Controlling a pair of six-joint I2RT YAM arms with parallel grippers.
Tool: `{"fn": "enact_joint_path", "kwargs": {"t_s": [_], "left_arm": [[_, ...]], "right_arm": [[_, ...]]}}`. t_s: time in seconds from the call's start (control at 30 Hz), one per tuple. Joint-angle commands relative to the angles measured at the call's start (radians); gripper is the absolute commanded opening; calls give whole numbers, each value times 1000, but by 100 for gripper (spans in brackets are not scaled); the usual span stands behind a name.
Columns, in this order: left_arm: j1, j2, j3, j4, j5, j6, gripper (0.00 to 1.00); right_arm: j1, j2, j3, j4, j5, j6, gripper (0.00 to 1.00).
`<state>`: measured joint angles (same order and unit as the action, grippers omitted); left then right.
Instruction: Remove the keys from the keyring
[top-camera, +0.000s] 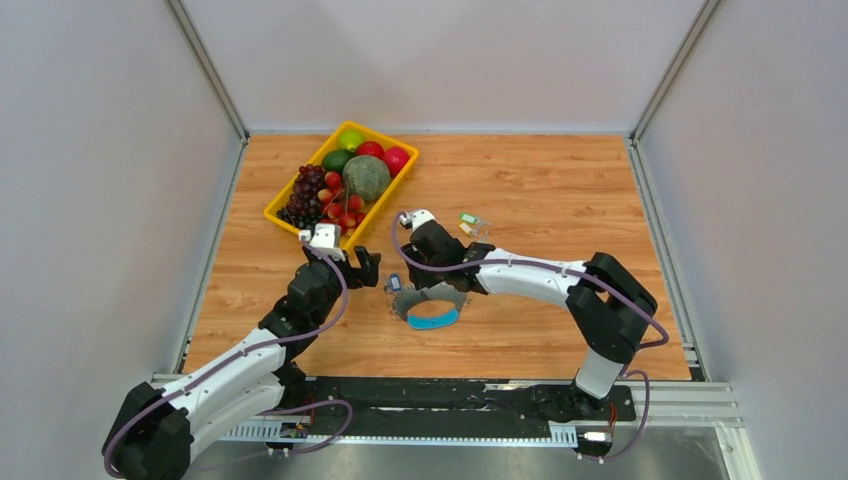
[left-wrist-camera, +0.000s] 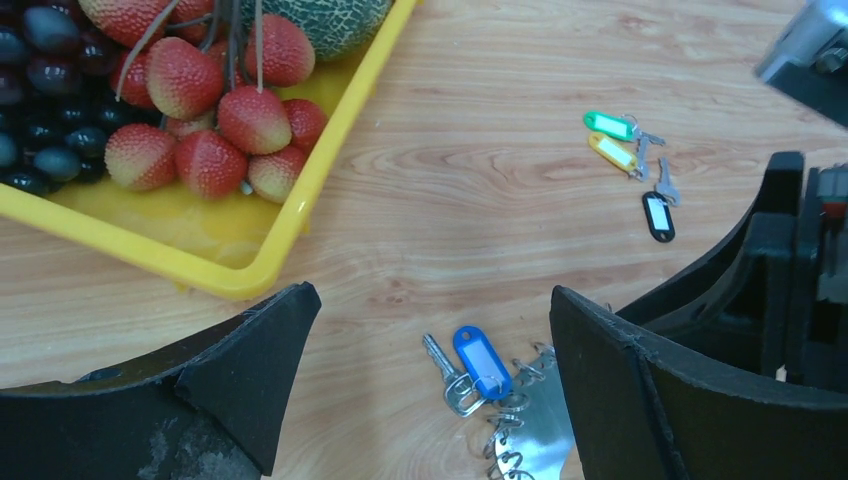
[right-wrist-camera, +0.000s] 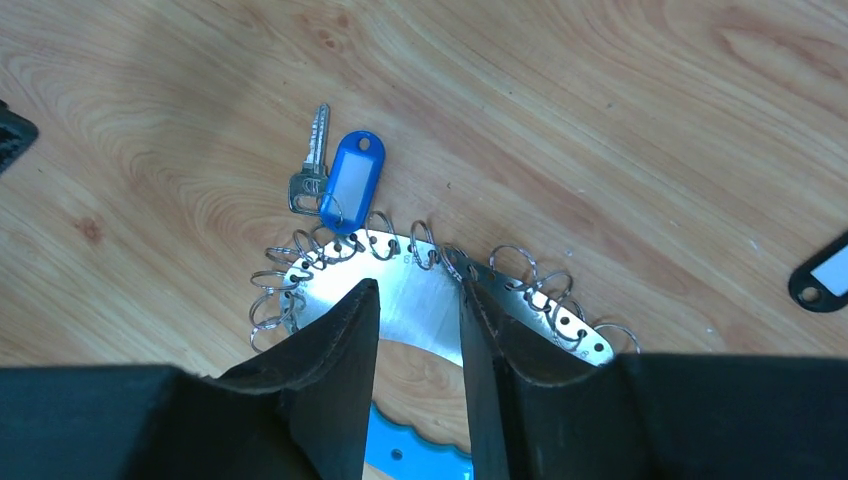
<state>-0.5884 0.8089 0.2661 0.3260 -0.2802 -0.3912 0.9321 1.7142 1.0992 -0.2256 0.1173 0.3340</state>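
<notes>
R gripper (right-wrist-camera: 418, 290) fingers slightly apart, pointing down over keyring (right-wrist-camera: 535, 312), gripping nothing. Its far-left edge carries blue key (right-wrist-camera: 350, 180). L gripper (left-wrist-camera: 432, 295) wide open, empty, just left. Loose far right: green key (left-wrist-camera: 610, 125), yellow key (left-wrist-camera: 612, 152), black key (left-wrist-camera: 657, 215). Tray (left-wrist-camera: 300, 190) far left.

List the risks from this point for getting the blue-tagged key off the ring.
The blue-tagged key is tiny beside the open left gripper, so its fingers may snag neighbouring wire loops instead. The right gripper straddles the keyring with a gap showing; if it isn't pinning it, pulling may drag the whole ring.
</notes>
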Motion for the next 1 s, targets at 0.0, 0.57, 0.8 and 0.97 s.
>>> {"fn": "enact_joint_path", "kwargs": {"t_s": [0.0,0.57,0.8,0.97], "left_arm": [[4,-20,-10,11,-38,-17,96],[4,6,-3,17,-27,-13,97],[4,31,5,22,-1,-6,97],[3,40,6,38,32,3,96]], "right_arm": [[9,45,58,39,-12,-23,38],[16,186,102,40,1,-30,30],[20,170,81,40,15,-39,0],[34,43,24,48,56,-68,0]]}}
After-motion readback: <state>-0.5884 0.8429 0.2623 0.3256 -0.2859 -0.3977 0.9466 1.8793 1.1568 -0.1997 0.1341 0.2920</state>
